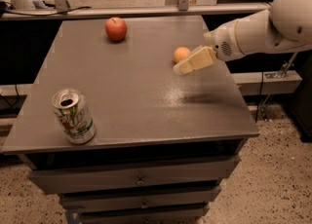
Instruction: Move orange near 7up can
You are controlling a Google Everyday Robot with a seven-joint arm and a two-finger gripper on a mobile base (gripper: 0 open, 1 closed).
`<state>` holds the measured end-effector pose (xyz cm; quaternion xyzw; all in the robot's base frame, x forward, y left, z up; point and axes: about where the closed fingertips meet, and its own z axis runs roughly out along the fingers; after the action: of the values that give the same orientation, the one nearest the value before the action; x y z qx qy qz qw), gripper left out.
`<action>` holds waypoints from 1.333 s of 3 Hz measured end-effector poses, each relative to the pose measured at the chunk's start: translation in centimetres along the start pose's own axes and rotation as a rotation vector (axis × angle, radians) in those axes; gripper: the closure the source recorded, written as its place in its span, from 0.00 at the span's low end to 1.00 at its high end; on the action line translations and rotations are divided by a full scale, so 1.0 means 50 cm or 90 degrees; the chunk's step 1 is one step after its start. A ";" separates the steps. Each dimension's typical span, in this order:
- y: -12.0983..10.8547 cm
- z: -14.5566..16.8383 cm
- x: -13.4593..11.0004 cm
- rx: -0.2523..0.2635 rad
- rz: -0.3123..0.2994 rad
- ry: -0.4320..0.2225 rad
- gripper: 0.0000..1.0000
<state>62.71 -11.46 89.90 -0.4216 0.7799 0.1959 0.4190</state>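
Orange (181, 53) on table (131, 96), right side; gripper (184, 67) just beside it, grip state unreadable. Apple (116, 28) behind; 7up can (73, 116) front-left, well apart.

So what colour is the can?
7up can: white with green and red markings, camera view; gripper beside the orange.

Robot lab: gripper (182, 67) above grey drawer cabinet (141, 181), speckled floor (280, 169)

White rounded arm (263, 26) bears a dotted grille (225, 48), ending in a cream claw (181, 67).
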 end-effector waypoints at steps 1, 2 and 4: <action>-0.027 0.063 -0.023 0.014 0.001 -0.054 0.00; -0.057 0.115 -0.027 0.029 0.000 -0.077 0.00; -0.111 0.159 0.001 0.056 0.014 -0.075 0.00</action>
<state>71.13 -9.38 85.58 -0.3821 0.7663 0.1901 0.4803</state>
